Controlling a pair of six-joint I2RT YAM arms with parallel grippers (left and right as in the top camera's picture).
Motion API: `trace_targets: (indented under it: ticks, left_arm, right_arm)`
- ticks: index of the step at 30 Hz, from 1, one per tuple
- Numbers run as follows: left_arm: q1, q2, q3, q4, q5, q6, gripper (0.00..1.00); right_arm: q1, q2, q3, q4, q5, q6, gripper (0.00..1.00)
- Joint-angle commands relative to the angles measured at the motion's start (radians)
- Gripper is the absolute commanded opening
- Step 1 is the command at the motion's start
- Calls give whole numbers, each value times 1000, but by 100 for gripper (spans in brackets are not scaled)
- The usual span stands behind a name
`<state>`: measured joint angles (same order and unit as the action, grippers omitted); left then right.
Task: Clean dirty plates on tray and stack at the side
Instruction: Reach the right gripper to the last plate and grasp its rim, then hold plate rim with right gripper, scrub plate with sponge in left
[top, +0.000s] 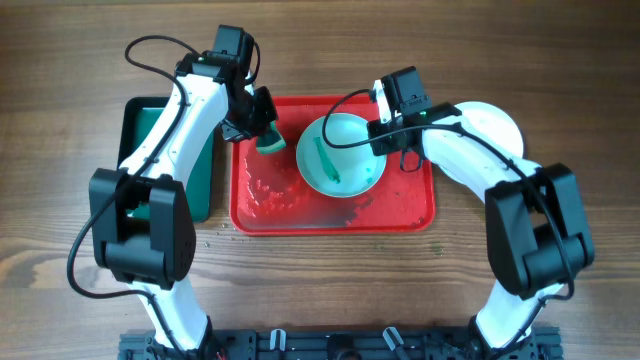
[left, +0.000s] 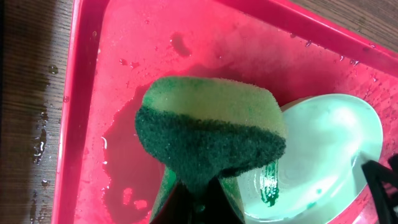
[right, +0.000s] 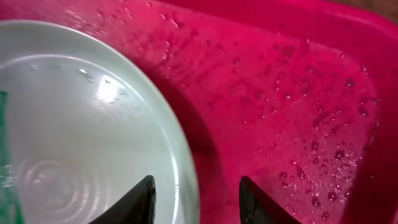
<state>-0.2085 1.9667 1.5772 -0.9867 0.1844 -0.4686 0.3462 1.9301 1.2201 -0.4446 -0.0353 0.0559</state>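
A pale plate (top: 340, 155) sits tilted in the red tray (top: 400, 210), with a teal-green smear (top: 328, 160) across its inside. My right gripper (top: 383, 135) is at the plate's right rim. In the right wrist view this gripper (right: 196, 193) is open and straddles the rim, one finger over the plate (right: 81, 124) and the other over the wet tray (right: 298, 93). My left gripper (top: 262, 128) is shut on a yellow-and-green sponge (top: 270, 142), held over the tray's back left. The left wrist view has the sponge (left: 211, 130) just left of the plate (left: 323, 155) and its smear (left: 270, 183).
A second pale plate (top: 495, 125) lies on the wooden table right of the tray, partly under my right arm. A dark green tray (top: 205, 180) stands against the red tray's left side. Water pools on the red tray's left floor (left: 124, 155).
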Motion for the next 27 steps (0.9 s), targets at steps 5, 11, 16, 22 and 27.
trace_targets:
  ticks: [5, 11, 16, 22, 27]
  left_arm:
    - [-4, 10, 3, 3, -6, 20, 4]
    - [-3, 10, 3, 3, -7, 20, 4]
    - [-3, 10, 3, 3, -6, 20, 4]
    - [-4, 10, 3, 11, -26, 20, 4]
    - [-8, 10, 3, 6, -29, 72, 4]
  right_arm:
    - [-40, 74, 14, 29, -106, -18, 38]
    - [-40, 86, 14, -20, -154, -19, 13]
    - [-40, 86, 58, -145, -214, 153, 4]
    - [5, 92, 68, -156, -269, 452, 4]
    - [90, 93, 67, -147, -220, 533, 4]
